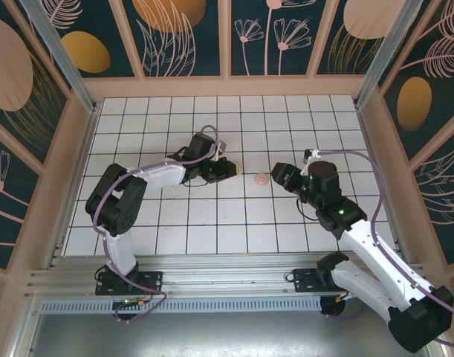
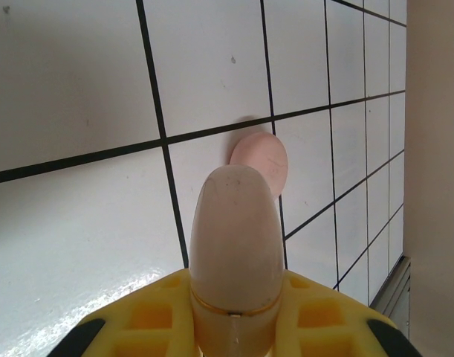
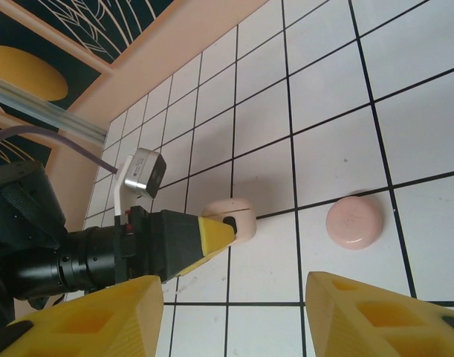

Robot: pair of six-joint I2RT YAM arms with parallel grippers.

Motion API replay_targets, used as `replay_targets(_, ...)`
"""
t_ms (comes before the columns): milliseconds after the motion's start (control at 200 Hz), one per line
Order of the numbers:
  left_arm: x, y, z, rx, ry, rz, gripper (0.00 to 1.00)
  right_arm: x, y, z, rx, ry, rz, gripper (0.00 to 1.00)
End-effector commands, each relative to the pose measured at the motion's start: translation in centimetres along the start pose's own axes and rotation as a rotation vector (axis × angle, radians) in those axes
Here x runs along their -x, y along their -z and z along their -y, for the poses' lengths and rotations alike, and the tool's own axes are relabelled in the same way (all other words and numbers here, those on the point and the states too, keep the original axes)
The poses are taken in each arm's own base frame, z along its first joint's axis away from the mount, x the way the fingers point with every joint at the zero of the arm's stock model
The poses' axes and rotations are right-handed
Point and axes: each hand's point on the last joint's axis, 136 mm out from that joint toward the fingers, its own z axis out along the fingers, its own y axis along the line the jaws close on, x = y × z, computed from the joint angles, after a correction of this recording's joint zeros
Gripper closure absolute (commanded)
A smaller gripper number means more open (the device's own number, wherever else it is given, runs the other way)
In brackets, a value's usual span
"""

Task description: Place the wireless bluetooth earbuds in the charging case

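Note:
The cream part of the charging case (image 2: pixel 234 238) is pinched between the yellow fingers of my left gripper (image 2: pixel 234 286), which is shut on it just above the tiled floor. From the right wrist this cream part (image 3: pixel 238 212) shows a thin seam beside the left gripper's fingertip (image 3: pixel 214 236). The case's pinker round part (image 3: pixel 354 222) lies flat on a tile line, apart from it and to its right (image 1: pixel 261 178). My right gripper (image 3: pixel 234 290) stands open near the disc with nothing between its fingers (image 1: pixel 279 176). The wireless bluetooth earbuds are hidden.
The white tiled floor (image 1: pixel 189 223) is bounded by peach walls (image 1: pixel 227 85) and metal corner posts. The left wrist's camera block (image 3: pixel 141 172) sticks up behind its fingers. Both arm bases sit on the rail at the near edge (image 1: pixel 227 282).

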Motion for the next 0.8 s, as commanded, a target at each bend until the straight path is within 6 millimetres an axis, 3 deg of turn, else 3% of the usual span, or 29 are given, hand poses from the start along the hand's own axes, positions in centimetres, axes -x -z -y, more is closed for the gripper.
replay_targets(0,-0.7,-0.4,-0.8,0.004,0.035,-0.034,0.82,0.8,0.4,-0.1,0.004,-0.011,0.042,0.46)
replay_targets(515,-1.7,-0.6,-2.3,0.036,0.06,-0.06,0.8,0.7,0.6,-0.3,0.006,-0.009,0.03,0.45)
replay_targets(666,-1.9,-0.7,-2.9,0.055,0.069,-0.065,0.74,0.9,0.6,-0.5,0.011,-0.007,0.033,0.45)
replay_targets(796,-1.9,-0.4,-3.4,0.074,0.071,-0.066,0.64,1.0,0.7,-0.6,0.01,-0.003,0.034,0.45)
